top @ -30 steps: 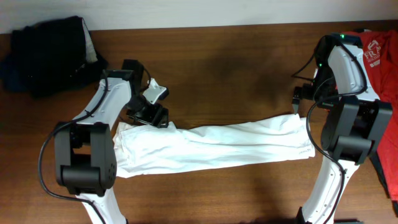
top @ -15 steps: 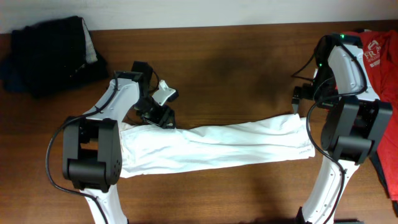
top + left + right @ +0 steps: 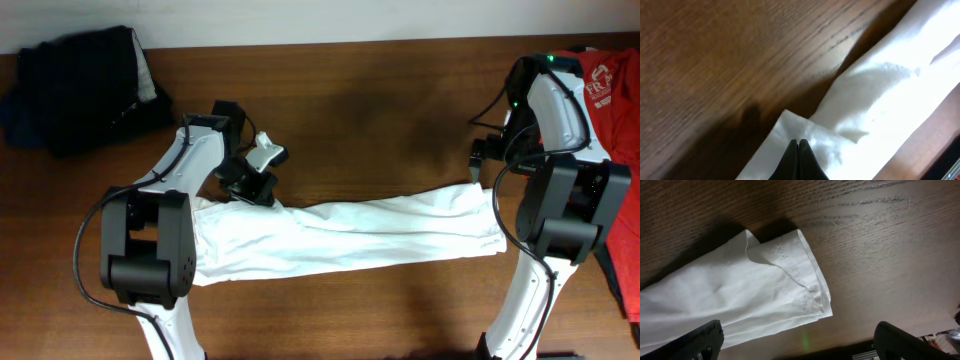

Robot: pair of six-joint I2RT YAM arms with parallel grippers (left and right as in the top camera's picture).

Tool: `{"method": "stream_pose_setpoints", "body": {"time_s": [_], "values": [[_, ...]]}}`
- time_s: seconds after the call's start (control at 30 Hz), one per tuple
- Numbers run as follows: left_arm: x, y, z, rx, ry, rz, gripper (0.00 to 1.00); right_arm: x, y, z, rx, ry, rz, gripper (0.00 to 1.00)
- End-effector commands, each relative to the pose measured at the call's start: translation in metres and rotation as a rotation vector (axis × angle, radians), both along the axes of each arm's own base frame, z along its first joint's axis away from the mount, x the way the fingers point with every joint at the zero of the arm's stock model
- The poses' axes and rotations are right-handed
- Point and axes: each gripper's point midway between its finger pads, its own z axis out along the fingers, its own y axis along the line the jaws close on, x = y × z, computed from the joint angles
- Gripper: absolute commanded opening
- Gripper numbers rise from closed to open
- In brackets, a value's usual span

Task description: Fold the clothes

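The white shirt (image 3: 340, 235) lies folded into a long band across the table's middle, running left to right. My left gripper (image 3: 252, 186) is at the band's upper left edge. In the left wrist view its fingertips (image 3: 798, 142) are pressed together at a corner of the shirt (image 3: 880, 95), and the fabric puckers beside them. My right gripper (image 3: 488, 160) hovers above the band's right end. In the right wrist view it (image 3: 800, 340) stands wide open over the hemmed end of the shirt (image 3: 740, 295), with nothing between its fingers.
A heap of black and navy garments (image 3: 75, 85) lies at the back left corner. A red T-shirt with white print (image 3: 612, 90) hangs over the right edge behind the right arm. Bare wooden table (image 3: 380, 110) stretches behind the shirt.
The left gripper shifted a little to the right along the shirt's upper edge, then its jaws closed at the shirt's corner. The right arm and the shirt have stayed put.
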Motion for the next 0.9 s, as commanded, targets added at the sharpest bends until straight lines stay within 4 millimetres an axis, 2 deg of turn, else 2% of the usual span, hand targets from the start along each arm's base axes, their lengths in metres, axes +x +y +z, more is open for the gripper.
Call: {"method": "stream_pose_setpoints", "body": {"time_s": [0.0, 0.17, 0.27, 0.33, 0.43, 0.57, 0.63, 0.7, 0.73, 0.77, 0.87], "values": [[0.005, -0.015, 0.016, -0.083, 0.045, 0.073, 0.67, 0.004, 0.002, 0.001, 0.0, -0.013, -0.005, 0.99], [0.011, -0.02, 0.018, -0.088, 0.095, 0.217, 0.68, 0.004, 0.002, 0.001, 0.0, -0.013, -0.006, 1.0], [0.011, -0.004, 0.003, 0.136, 0.084, 0.304, 0.67, 0.004, 0.002, 0.001, 0.0, -0.013, -0.006, 1.0], [0.01, -0.004, -0.002, 0.226, 0.053, 0.301, 0.66, 0.004, 0.002, 0.001, 0.0, -0.013, -0.006, 1.0], [0.011, -0.006, -0.006, 0.352, 0.007, 0.348, 0.61, 0.004, 0.002, 0.002, 0.001, -0.011, -0.005, 1.0], [0.006, -0.009, -0.006, 0.367, 0.022, 0.365, 0.5, 0.003, 0.002, 0.002, 0.001, -0.01, -0.005, 1.0], [0.002, -0.008, -0.008, 0.377, 0.04, 0.361, 0.49, 0.003, 0.002, 0.002, 0.001, -0.01, -0.005, 1.0], [0.001, -0.008, -0.009, 0.38, 0.043, 0.36, 0.31, 0.003, 0.002, 0.002, 0.001, -0.01, -0.006, 1.0], [0.001, -0.008, -0.009, 0.379, 0.042, 0.36, 0.12, 0.003, 0.002, 0.002, 0.001, -0.01, -0.005, 1.0], [0.002, -0.008, -0.009, 0.378, 0.04, 0.361, 0.02, 0.003, 0.002, 0.002, 0.001, -0.01, -0.005, 1.0], [0.006, -0.007, -0.007, 0.379, 0.028, 0.365, 0.0, 0.003, 0.002, 0.002, 0.001, -0.01, -0.005, 0.99]]}}
